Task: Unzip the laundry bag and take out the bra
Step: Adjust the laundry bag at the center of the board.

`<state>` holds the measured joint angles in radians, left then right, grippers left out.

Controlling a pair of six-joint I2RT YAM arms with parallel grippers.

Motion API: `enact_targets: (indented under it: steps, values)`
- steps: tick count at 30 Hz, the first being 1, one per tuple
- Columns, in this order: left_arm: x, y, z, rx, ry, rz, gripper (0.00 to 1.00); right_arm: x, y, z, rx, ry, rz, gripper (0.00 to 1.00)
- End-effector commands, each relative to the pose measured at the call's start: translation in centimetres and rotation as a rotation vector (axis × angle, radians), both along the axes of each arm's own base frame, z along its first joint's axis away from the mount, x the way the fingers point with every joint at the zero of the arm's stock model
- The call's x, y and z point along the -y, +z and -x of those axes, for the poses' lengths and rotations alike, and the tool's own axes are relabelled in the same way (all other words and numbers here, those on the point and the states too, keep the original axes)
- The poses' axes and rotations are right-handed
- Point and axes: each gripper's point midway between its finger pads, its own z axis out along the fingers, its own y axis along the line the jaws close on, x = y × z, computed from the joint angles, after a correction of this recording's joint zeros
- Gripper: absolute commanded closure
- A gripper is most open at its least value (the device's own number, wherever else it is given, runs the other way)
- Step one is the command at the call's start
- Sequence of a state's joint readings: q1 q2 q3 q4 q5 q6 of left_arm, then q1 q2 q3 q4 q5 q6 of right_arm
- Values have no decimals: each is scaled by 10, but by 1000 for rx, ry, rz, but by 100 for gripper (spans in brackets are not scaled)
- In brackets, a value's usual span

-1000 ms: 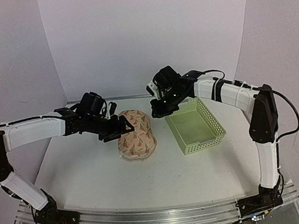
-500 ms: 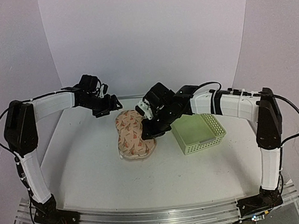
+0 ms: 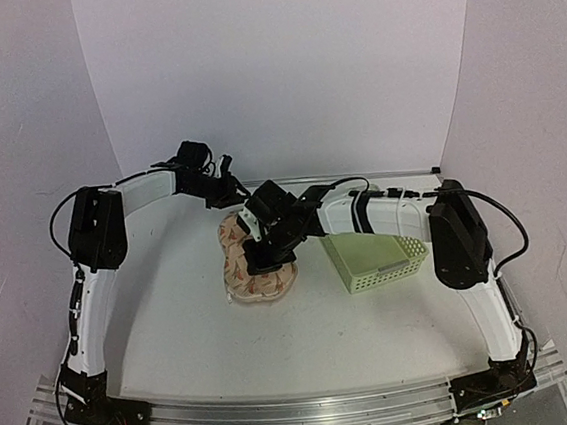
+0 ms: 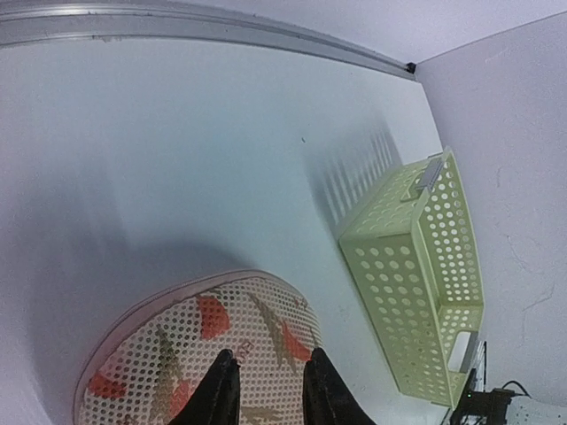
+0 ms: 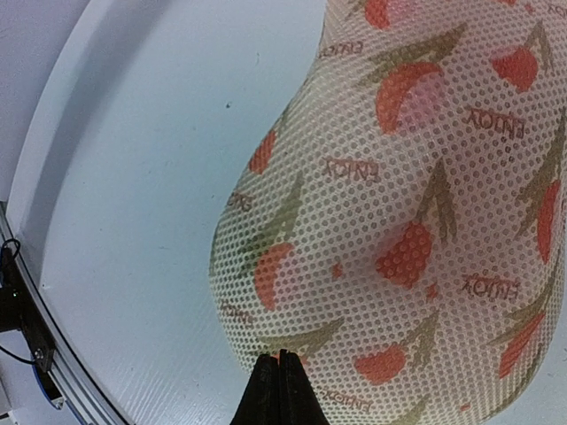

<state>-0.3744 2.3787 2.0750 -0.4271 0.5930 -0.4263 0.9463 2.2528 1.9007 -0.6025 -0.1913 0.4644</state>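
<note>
– Bag [image 3: 255, 285], where?
– Mid tabletop [image 3: 174, 323], just left of the basket [image 3: 373, 254], and it looks closed. Its long axis runs far-to-near: one lobe toward the back wall, one toward you.
– Which arm's nearer?
– Both are on it. Your left fingers [image 4: 220, 394] sit over the far lobe, part-spread with a narrow gap. Mesh shows through the gap and nothing is visibly nipped. Your right fingers [image 5: 268, 394] are pressed together, tips at a lobe's rim, the near lobe by the top view. From those tips the bag spreads ahead and to the right.
– Got the zip pull?
– Can't tell, though a small pale tab shows at the bag's near-left edge in the top view. The bra isn't visible either; likely it's inside.
– Next move?
– My guess is the zip follows the rim. You'd drag right along that curve while left pins the far end.
</note>
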Motion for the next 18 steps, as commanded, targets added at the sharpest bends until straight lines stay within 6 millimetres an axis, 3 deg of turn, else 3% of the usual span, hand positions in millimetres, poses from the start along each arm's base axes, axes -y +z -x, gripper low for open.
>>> enact_targets:
  steps: [1, 7, 11, 18]
  values:
    - [18, 13, 7, 2, -99, 84, 79, -14, 12, -10, 37, -42, -46, 100]
    - [12, -26, 27, -81, -112, 47, 100, -7, -12, -12, 19, -76, 4, 100]
    - [-3, -57, 43, -137, -81, -20, 100, 6, -25, -11, 24, -96, 53, 100]
    - [-37, -88, 61, -194, 26, -148, 100, 35, -58, -2, 26, -95, 174, 100]
